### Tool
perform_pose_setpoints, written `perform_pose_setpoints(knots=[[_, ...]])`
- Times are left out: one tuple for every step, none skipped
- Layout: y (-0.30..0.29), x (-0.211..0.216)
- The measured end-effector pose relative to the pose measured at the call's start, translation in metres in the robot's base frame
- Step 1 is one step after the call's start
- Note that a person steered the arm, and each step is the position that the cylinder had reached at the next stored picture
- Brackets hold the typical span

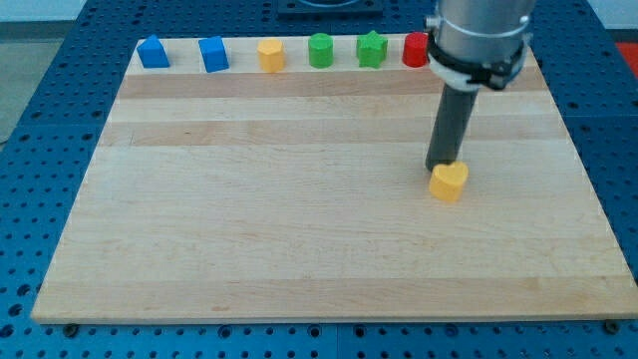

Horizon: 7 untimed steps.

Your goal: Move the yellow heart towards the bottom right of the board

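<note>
Rod and housing hide part of the scene: the grey cylinder at the view's top right covers only the right edge of the red block (414,49), and anything behind the housing is lost. The very end of my tip (439,168) is partly masked by the yellow heart (449,181), which sits directly against it on the side toward the view's bottom right; whether the two actually touch cannot be told for certain, though no gap shows. The rod has nothing to open or close and holds nothing. Well above my tip, along the far edge of the wooden board (299,249), stand a green star-like block (372,49) and a green round block (320,50), then, farther to the view's left, a yellow block (271,55) and two blue blocks (213,54) (153,53).
</note>
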State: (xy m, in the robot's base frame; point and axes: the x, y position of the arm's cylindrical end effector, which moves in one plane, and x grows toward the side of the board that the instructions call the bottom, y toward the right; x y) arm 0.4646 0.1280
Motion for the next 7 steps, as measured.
perform_pose_setpoints(knots=[[0.018,0.042],[0.062,0.059],[0.047,0.031],[0.011,0.024],[-0.015,0.07],[0.022,0.089],[0.022,0.055]])
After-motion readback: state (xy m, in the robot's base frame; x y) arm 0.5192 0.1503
